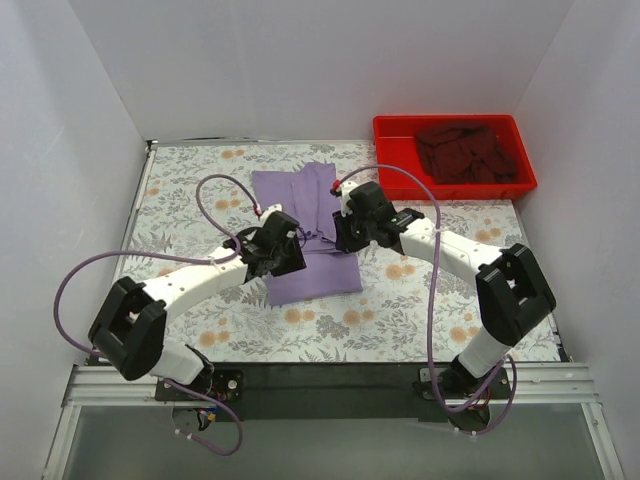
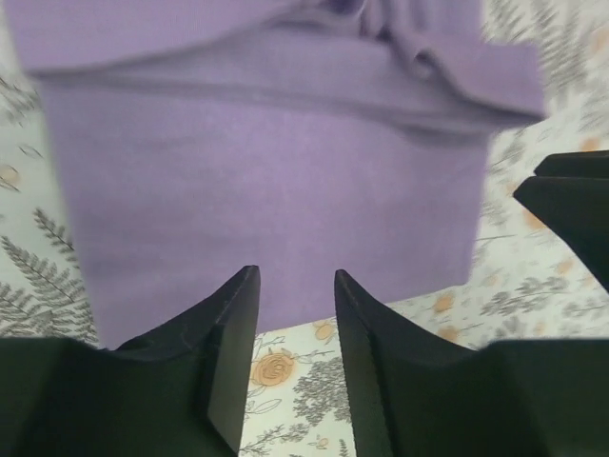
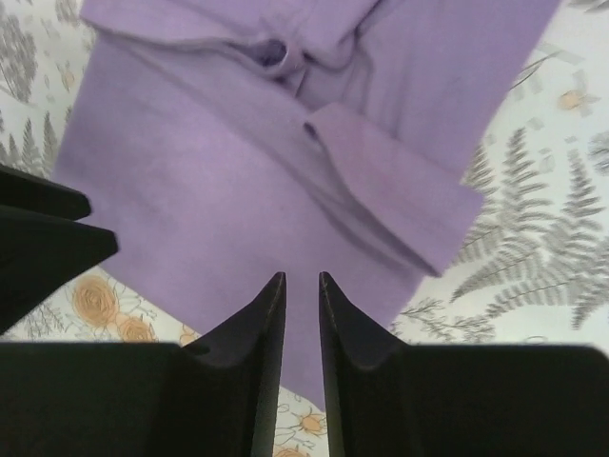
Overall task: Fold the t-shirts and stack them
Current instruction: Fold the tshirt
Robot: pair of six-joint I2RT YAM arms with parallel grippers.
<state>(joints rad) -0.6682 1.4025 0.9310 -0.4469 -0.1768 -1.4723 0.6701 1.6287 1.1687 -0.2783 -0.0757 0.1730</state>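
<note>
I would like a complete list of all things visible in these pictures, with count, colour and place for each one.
lavender t-shirt: one, pale purple, partly folded, at the table's middle below both grippers
maroon t-shirt: one, dark red, crumpled inside the tray
tray: one, red, far right corner of the table
table: one, white top with a floral pattern, under everything
left gripper: one, black fingers apart, over the lavender t-shirt's edge
right gripper: one, black fingers narrowly apart, over the same shirt
</note>
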